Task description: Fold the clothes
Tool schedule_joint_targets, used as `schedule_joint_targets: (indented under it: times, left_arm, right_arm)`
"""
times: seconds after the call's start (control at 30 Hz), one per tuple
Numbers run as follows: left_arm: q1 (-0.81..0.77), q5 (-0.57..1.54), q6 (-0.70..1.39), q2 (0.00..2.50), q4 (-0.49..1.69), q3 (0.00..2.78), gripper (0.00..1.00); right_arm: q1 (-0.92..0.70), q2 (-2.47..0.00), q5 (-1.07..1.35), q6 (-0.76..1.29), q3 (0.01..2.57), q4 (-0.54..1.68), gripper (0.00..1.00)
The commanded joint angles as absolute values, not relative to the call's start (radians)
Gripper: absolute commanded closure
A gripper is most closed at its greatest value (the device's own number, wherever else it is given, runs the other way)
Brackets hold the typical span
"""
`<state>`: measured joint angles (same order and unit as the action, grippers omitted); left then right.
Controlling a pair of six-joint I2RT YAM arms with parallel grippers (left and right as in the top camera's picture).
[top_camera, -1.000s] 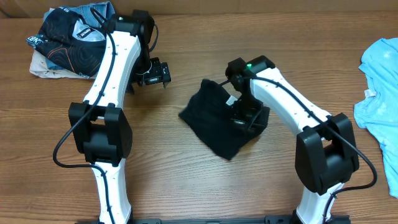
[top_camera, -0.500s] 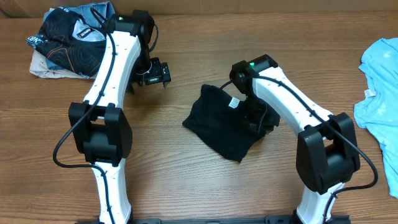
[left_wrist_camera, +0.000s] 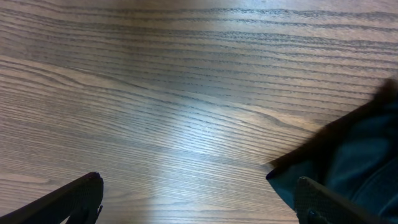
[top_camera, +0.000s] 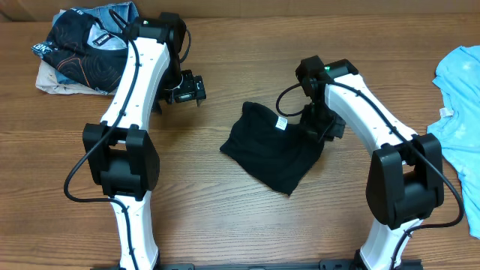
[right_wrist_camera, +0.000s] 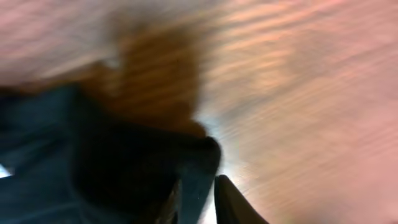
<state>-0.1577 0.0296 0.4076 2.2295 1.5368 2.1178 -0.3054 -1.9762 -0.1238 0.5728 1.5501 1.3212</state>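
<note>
Lying crumpled at the middle of the table [top_camera: 225, 210], the black shirt [top_camera: 270, 150] is recorded with its white neck label [top_camera: 282, 123] showing. Its right edge has been let go by the slightly open right fingers [top_camera: 325, 129] (wrist view blurred). The left fingers [top_camera: 190, 88] are spread wide, nothing held. A light blue T-shirt [top_camera: 457, 112] is noted at the table's right edge.

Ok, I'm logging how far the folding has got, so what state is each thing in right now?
black shirt: bunched in a rough, uneven bundle on the table, white neck label showing.
light blue T-shirt: unfolded, lying loose at the right edge.
dark patterned clothes: crumpled heap, far left corner.
left gripper: open, empty, over bare wood.
right gripper: slightly open, letting go of the black shirt's edge; view blurred.
</note>
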Motion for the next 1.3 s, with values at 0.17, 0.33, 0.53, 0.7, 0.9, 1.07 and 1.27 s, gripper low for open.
schedule_joint_targets:
  times: [0.17,0.33,0.53,0.7,0.9,1.07,1.27]
  left_arm:
    - [-0.163,0.033,0.380,2.197,1.543,2.116,0.00]
    - [-0.163,0.033,0.380,2.197,1.544,2.116,0.00]
    - [-0.163,0.034,0.381,2.197,1.537,2.116,0.00]
    - [-0.165,0.045,0.381,2.197,1.529,2.116,0.00]
    - [-0.165,0.043,0.410,2.197,1.509,2.116,0.00]
    - [-0.155,0.041,0.469,2.197,1.498,2.116,0.00]
    - [-0.150,0.002,0.503,2.197,1.487,2.116,0.00]
  right_arm:
    - [-0.297,-1.957,-0.019,0.525,1.488,1.200,0.73]
    - [-0.250,-1.956,-0.194,0.633,1.481,1.243,0.73]
    - [-0.158,-1.956,-0.287,0.633,1.515,1.340,0.74]
    - [-0.133,-1.933,-0.241,0.628,1.611,1.403,0.74]
    - [-0.146,-1.889,0.192,0.370,1.724,1.337,0.65]
    - [-0.183,-1.893,0.398,0.332,1.727,1.268,0.55]
    - [-0.300,-1.896,0.398,0.343,1.724,1.214,0.35]
